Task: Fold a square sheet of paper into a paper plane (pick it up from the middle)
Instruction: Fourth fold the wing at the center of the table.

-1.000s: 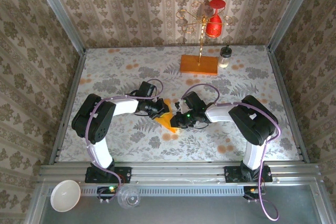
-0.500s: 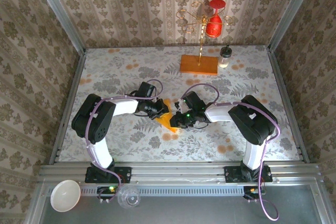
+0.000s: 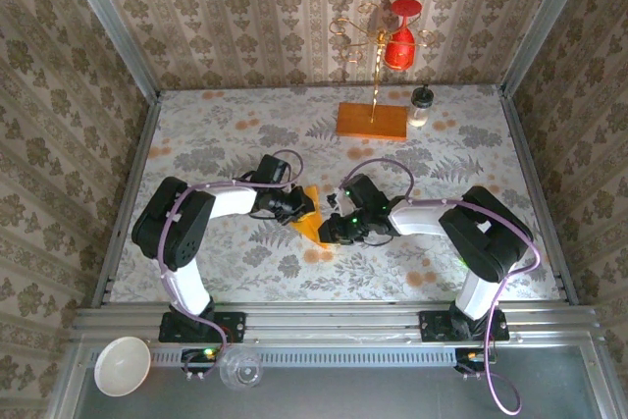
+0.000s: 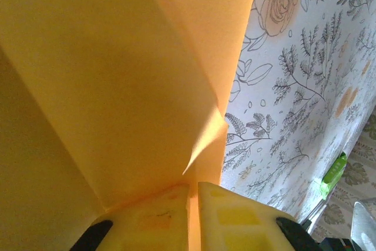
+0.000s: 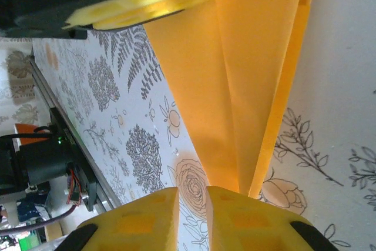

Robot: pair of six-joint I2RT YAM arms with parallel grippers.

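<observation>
Two hands, one folded orange sheet at mid-bench

The paper plane (image 3: pixel 311 222), a single narrow orange-yellow dart with sharp lengthwise creases, lies in front of the one wooden block (image 3: pixel 372 121). The left hand (image 4: pixel 194 204) is clamped on its edge; the right hand (image 5: pixel 192 207), pads nearly together, meets its tapered end, grip uncertain.

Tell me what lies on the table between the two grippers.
In the top view, the folded orange paper plane lies between the left gripper and right gripper.
</observation>
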